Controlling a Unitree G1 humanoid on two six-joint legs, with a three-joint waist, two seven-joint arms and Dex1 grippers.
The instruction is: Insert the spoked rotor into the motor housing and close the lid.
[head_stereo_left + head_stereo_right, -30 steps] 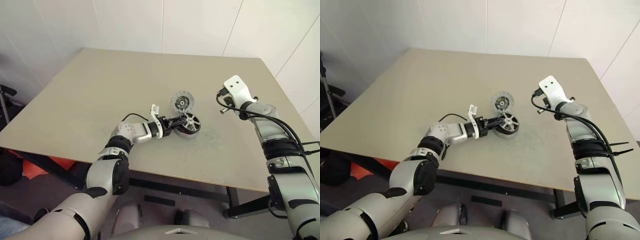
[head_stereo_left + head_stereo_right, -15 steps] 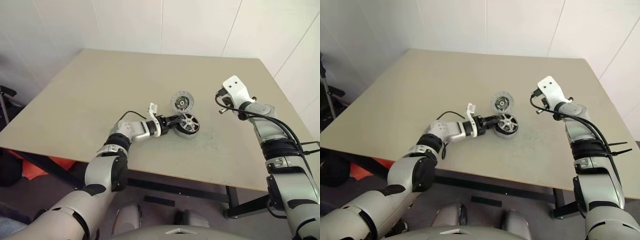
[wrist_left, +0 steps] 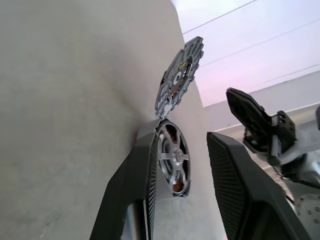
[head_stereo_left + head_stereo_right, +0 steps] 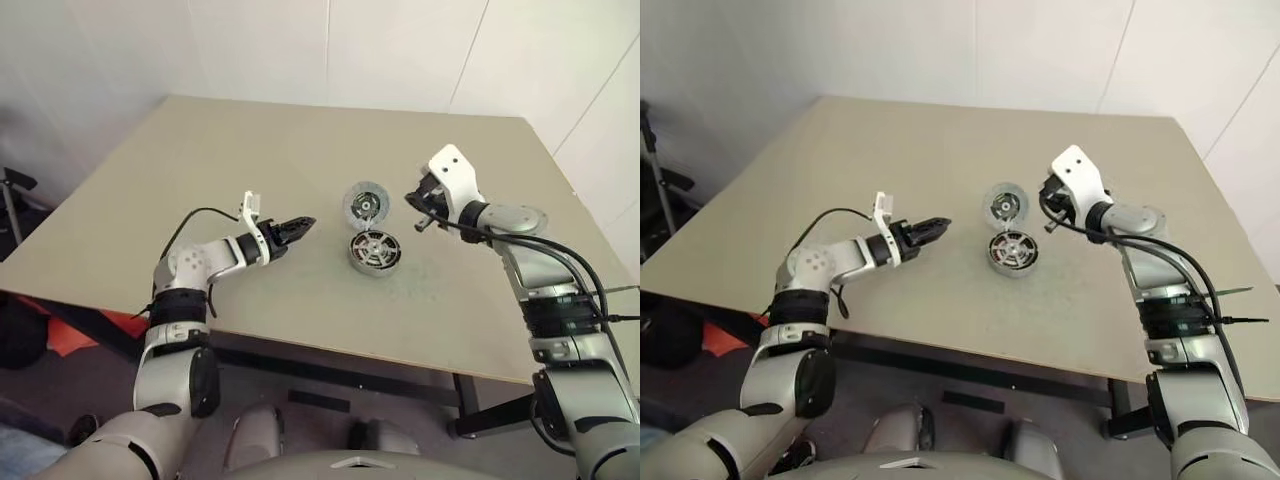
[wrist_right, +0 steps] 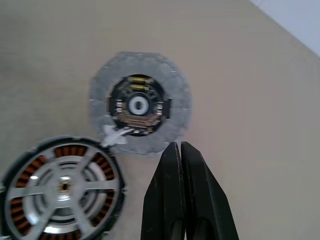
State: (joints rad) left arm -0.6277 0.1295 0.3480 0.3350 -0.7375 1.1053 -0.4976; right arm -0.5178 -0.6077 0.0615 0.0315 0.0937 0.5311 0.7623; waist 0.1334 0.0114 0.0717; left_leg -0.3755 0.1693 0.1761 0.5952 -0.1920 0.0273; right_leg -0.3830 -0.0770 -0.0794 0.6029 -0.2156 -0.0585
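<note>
Motor housing: the motor housing (image 4: 376,252) is sitting upright on the beige bench (image 4: 200,180), near the middle, its open face turned up

Inside the housing: the spoked rotor (image 5: 62,185) is lying flat within the housing's round wall, its pale spokes and hub facing up, copper-brown windings showing through the gaps between the spokes

Lid: the lid (image 4: 366,203) is standing tilted up off the bench just beyond the housing, towards the wall, its dark centre with a pale middle hole facing up; in the right wrist view its rim is touching or all but touching the housing's rim at a small pale tab

Lid and housing: the lid is not covering the housing; it is standing open, raised from the housing's rim

Left gripper: the left gripper (image 4: 297,227) is hovering over the bench to the left of the housing, apart from it, pointing towards it; its fingers (image 3: 235,200) are standing spread and holding nothing, and the housing is showing between them in the left wrist view

Right gripper: the right gripper (image 5: 181,190) is hanging above the bench to the right of the lid, pointing down and to the left towards it; its fingers are pressed together, pinching nothing

Right gripper and lid: the tips are showing just beside the lid's edge in the right wrist view; whether they are touching it I cannot tell
</note>
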